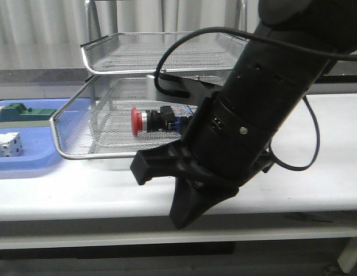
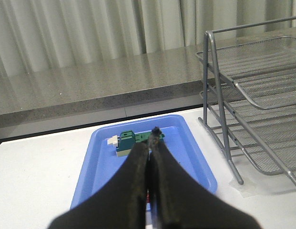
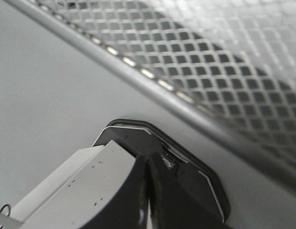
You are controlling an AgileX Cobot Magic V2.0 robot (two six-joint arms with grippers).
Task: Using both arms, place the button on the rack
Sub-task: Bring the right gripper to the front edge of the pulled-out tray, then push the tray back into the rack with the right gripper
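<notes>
The black right arm [image 1: 264, 109] is filling the foreground of the front view, reaching from the upper right down toward the near edge of the white surface [image 1: 80, 192], and its bulk is hiding the right part of everything behind it. Behind it, the silver wire-mesh rack [image 1: 109, 54] is standing on the surface with its tiers open toward the camera, and to its left the flat blue tray [image 1: 29, 161] is carrying a green block [image 1: 23, 113] and a white block [image 1: 8, 145]. The button [image 1: 157, 119] is lying on its side on the mesh of the lower visible tier, red mushroom head pointing left, black body and blue rear block trailing right until the arm is covering them; nothing is gripping it. The right end effector [image 3: 147, 191] is showing its fingers pressed together on nothing in its wrist view, hanging close over the bare surface just beside the rack's rim wire. The left end effector [image 2: 148, 164] is likewise closed and empty, hovering over the near end of the blue tray with the rack off to its side. Judging from this, the placing itself is looking finished, and the step in hand is bringing the closed right gripper to the front of the pulled-out lower tier to push it back in. The next move is calling for pushing the lower tier back into the rack with the right gripper without catching the black cable looping near it, since a knock could be rolling the button on the mesh.
</notes>
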